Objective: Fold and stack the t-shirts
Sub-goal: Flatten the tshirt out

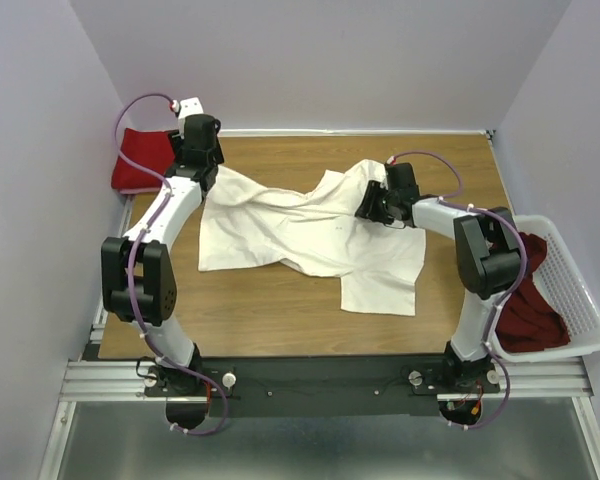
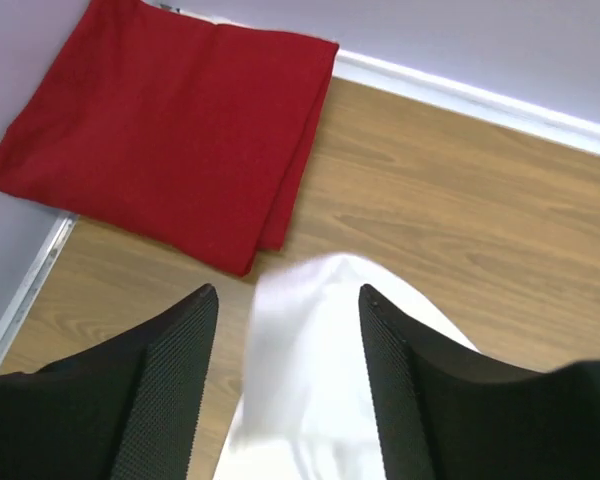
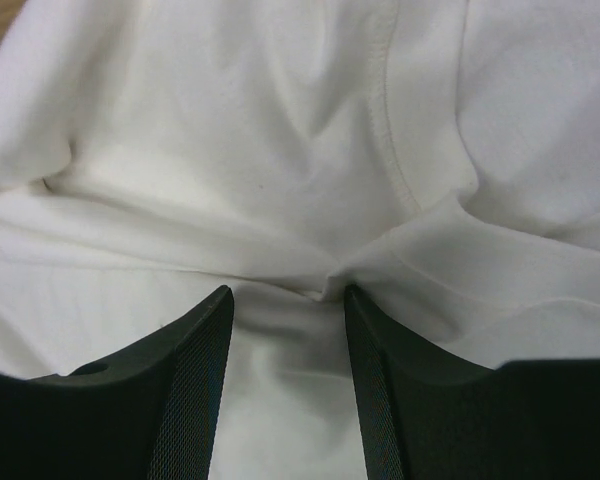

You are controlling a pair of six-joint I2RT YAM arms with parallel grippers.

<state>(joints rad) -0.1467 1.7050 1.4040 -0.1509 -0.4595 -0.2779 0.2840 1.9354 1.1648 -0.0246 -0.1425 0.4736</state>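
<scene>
Cream-white t-shirt (image 1: 300, 235) sprawls mid-worktop (image 1: 260, 320). Left gripper (image 2: 287, 292) at its ten o'clock, right gripper (image 3: 287, 292) at two o'clock, both parted wide over cloth.

Looking down past the left gripper (image 2: 288, 295), black fingers (image 2: 175, 390) spread apart. Between them a blurred fold of cream-white t-shirt (image 2: 300, 380), running on behind the right finger, bare wood showing beside the left one. Far left, a bright red t-shirt (image 2: 170, 130) folded flat at the corner of the wooden table (image 2: 460, 200), white strip (image 2: 480, 100) along the far edge.
</scene>
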